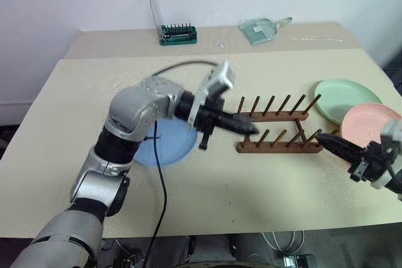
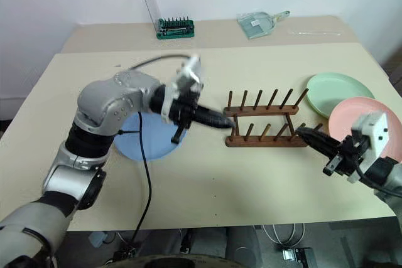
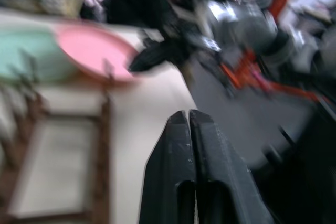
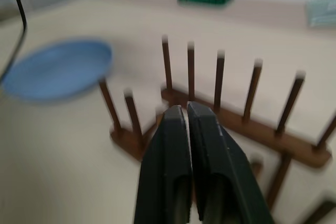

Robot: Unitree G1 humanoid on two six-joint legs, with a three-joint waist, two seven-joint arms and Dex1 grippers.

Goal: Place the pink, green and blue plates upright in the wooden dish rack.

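The wooden dish rack stands empty in the middle right of the table. Flat on the table to its left lies the blue plate, partly under my left arm. To the rack's right the green plate lies flat, and the pink plate overlaps its near edge. My left gripper is shut and empty, raised above the table and pointing right at the rack's left end. My right gripper is shut and empty, pointing left at the rack's right end, in front of the pink plate.
A green tool-bit holder with a clear lid stands at the back of the table. A clear dustpan-like scoop lies to its right. A black cable runs from my left arm down over the table's front edge.
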